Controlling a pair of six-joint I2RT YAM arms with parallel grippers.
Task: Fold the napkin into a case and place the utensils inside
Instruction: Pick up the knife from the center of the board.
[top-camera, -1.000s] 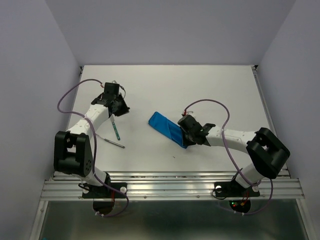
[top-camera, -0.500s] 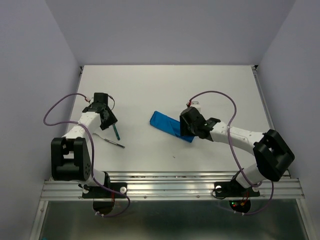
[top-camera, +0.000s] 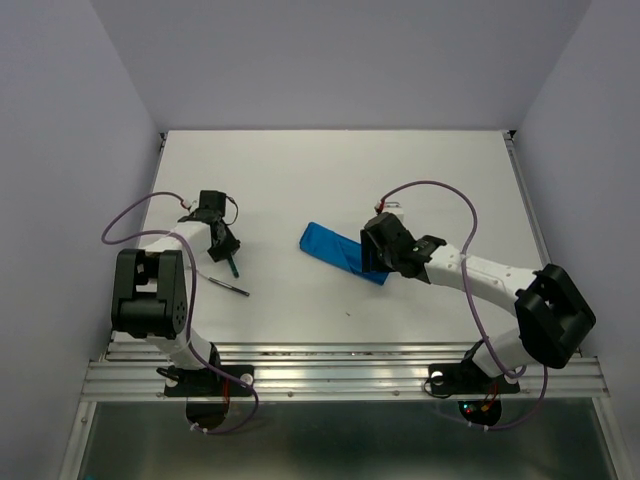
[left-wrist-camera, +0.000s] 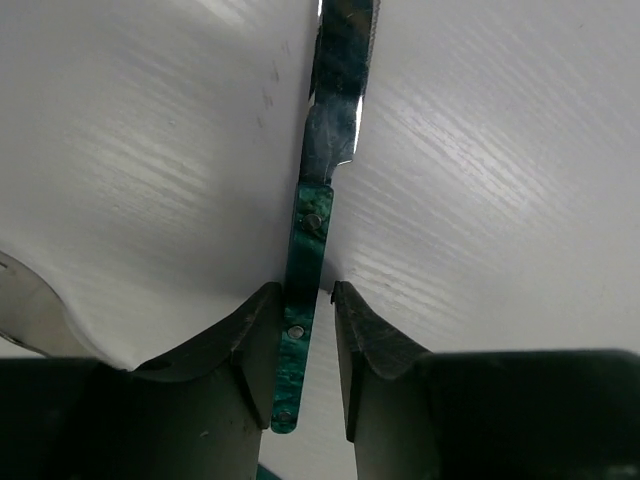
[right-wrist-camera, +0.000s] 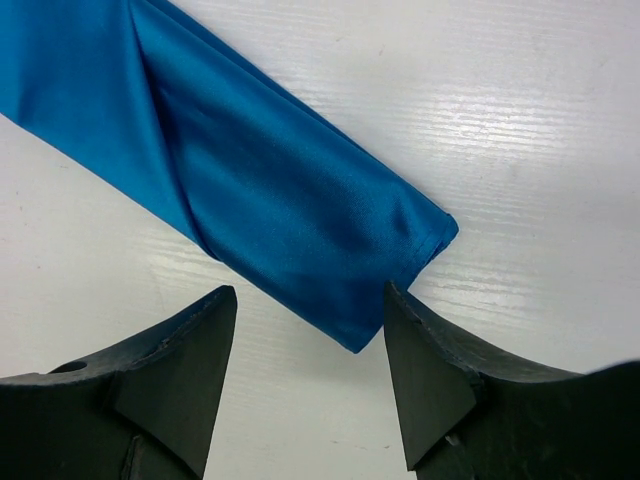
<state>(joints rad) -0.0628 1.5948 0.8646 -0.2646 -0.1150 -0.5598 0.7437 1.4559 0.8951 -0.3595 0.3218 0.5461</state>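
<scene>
Napkin (top-camera: 330, 249) lay folded into a narrow blue packet near the middle of the table (top-camera: 420, 165), slanting toward the near right corner. Right gripper (right-wrist-camera: 308, 300) hung over its near-right end with jaws wide apart, astride the cloth and holding nothing. It was probably set there to pin or open that end as the mouth.

Left gripper (left-wrist-camera: 305, 292) was low near the left edge. Its fingers (left-wrist-camera: 250, 345) were narrowly apart either side of the teal-handled utensil (left-wrist-camera: 318, 215). A sliver of gap showed, so it was not clamped, but it looked lined up for a pick. That utensil lay flat, blade pointing away from the wrist.

Grey utensil (top-camera: 229, 286) lay just beside it, toward the near edge, and could get nudged. Purple cables (top-camera: 430, 183) looped above the arms. The right gripper over the packet's end might block insertion.
</scene>
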